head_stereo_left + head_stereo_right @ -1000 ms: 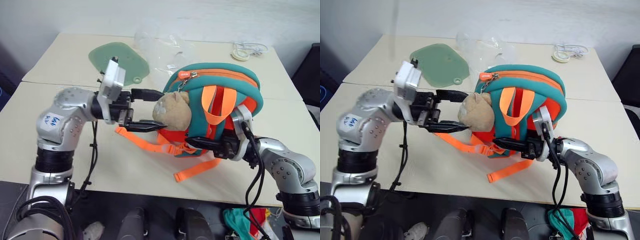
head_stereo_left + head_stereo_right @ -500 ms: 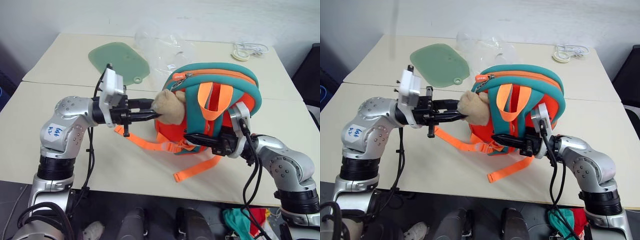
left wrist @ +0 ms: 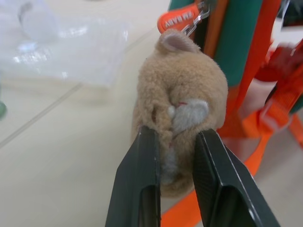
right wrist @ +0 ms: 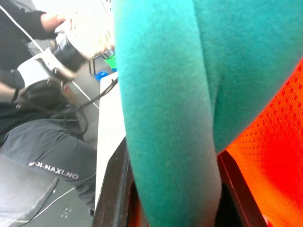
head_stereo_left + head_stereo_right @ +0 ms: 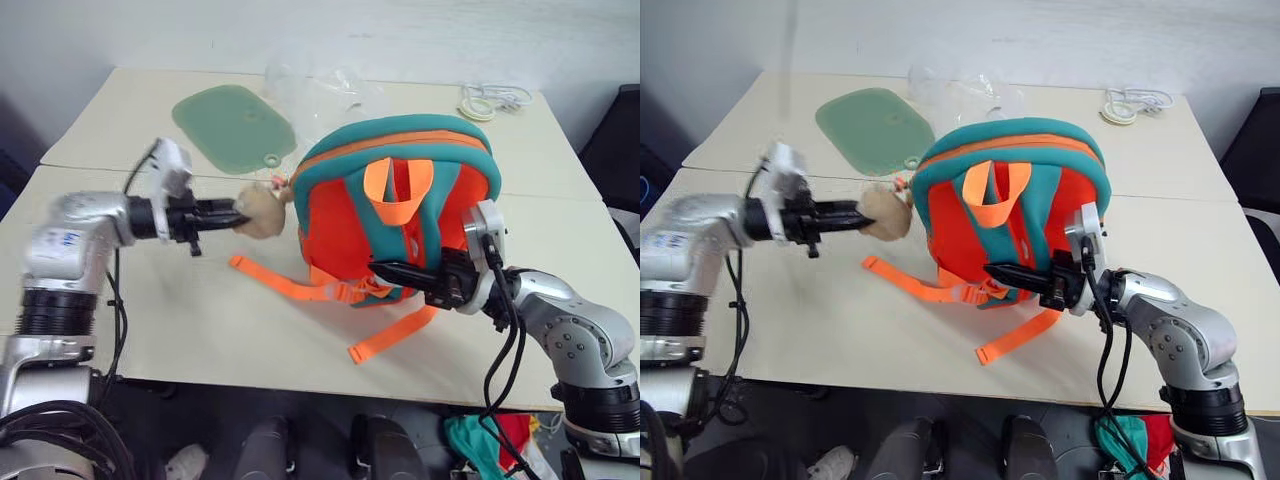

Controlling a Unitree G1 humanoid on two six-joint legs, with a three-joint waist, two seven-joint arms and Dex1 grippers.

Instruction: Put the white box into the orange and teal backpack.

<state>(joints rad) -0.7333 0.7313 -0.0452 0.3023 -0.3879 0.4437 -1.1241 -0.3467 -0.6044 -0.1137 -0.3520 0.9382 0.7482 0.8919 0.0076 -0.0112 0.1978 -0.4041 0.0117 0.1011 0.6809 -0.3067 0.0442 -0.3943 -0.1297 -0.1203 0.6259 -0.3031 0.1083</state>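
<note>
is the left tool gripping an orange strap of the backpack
No, the left tool is shut on the plush bear hanging from the backpack.

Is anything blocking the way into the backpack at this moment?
Yes. The orange and teal backpack stands with its zipper band apparently closed. The left gripper is shut on the plush bear; the right gripper clamps a teal strap.

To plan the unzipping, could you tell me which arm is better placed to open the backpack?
Left, probably: the left claw grips the plush bear clipped beside the orange zipper tag, while the right claw is clamped on the backpack's teal strap, likely steadying it.
</note>
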